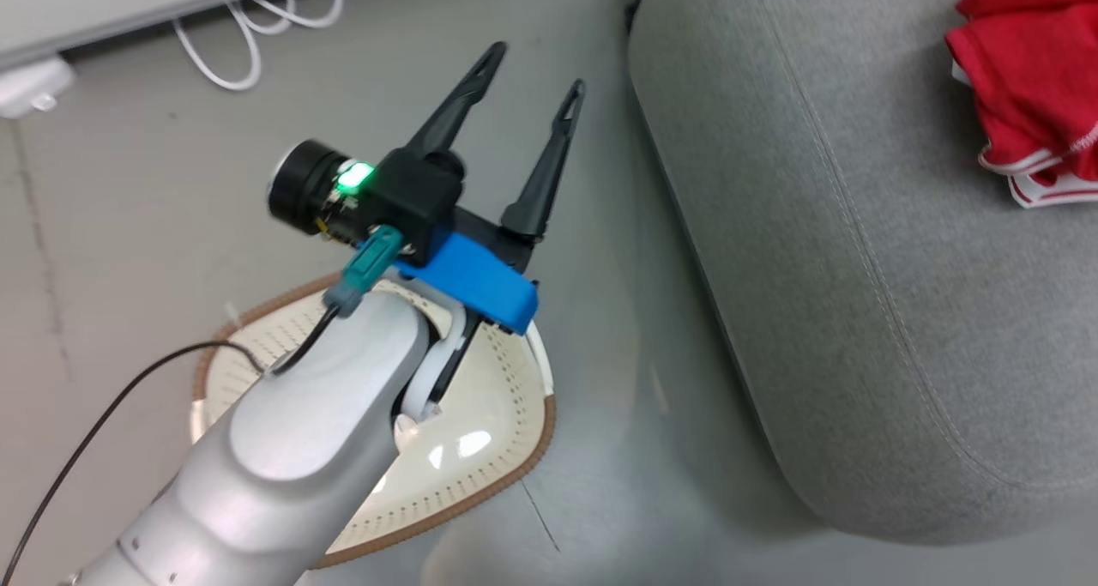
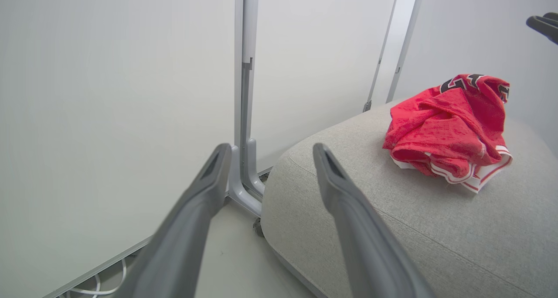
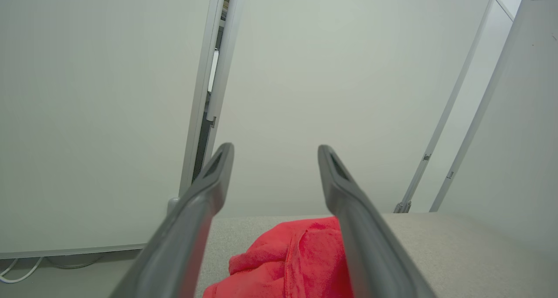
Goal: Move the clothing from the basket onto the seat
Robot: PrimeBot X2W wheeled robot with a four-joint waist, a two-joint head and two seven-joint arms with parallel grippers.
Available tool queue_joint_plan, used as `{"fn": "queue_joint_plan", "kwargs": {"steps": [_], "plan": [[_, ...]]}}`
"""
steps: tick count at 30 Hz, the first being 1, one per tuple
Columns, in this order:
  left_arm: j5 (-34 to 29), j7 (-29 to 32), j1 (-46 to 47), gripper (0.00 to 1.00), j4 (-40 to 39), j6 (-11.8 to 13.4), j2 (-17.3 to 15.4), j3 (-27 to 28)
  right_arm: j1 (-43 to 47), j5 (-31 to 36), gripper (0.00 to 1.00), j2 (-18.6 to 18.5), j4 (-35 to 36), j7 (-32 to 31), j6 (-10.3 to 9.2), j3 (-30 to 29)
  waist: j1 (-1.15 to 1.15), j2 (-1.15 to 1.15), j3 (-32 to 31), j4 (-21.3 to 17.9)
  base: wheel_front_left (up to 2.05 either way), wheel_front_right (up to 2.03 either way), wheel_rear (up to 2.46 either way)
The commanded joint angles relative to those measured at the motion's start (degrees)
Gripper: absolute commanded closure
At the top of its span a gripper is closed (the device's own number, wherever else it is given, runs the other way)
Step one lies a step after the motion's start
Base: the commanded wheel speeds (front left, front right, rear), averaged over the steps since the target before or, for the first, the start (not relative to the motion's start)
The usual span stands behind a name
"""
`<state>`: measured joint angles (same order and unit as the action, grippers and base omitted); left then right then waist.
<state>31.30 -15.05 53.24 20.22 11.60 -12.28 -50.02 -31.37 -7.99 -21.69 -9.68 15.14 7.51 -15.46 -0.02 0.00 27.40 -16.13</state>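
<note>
The red clothing lies bunched on the grey seat at the upper right of the head view; white trim shows at its lower edge. In the left wrist view the clothing rests on the seat, with black-and-white lettering on top. My left gripper hangs open and empty over the floor, above the cream basket, whose inside my forearm partly hides. My right gripper is open just above the clothing, with nothing between its fingers. One right fingertip shows at the left wrist view's upper right.
White panels on metal stands rise behind the seat. White cables trail on the grey floor at the head view's upper left, beside a white box. Bare floor separates basket and seat.
</note>
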Motion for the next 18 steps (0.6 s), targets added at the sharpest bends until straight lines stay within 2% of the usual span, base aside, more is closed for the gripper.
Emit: {"fn": "queue_joint_plan", "kwargs": {"steps": [1,11,18], "plan": [[-1.1,-0.1,-3.2,0.00,-1.4,0.6,-0.8,2.9,1.5,0.0,0.00,0.5,0.4,0.0,-0.03,2.1,0.02,0.00,-5.5,4.6,0.00,0.00,0.00],[-5.7,-0.2,-18.8,0.00,-7.0,0.6,-0.3,20.1,6.0,0.8,0.00,3.2,0.6,0.0,-0.04,12.9,0.02,0.00,-14.7,11.1,0.00,0.00,0.00],[-9.3,-0.2,-29.6,0.00,-8.6,-1.5,2.3,29.0,11.9,0.3,0.00,6.2,-0.7,0.0,-0.03,16.9,0.02,0.00,-19.9,13.6,0.00,0.00,0.00]]}}
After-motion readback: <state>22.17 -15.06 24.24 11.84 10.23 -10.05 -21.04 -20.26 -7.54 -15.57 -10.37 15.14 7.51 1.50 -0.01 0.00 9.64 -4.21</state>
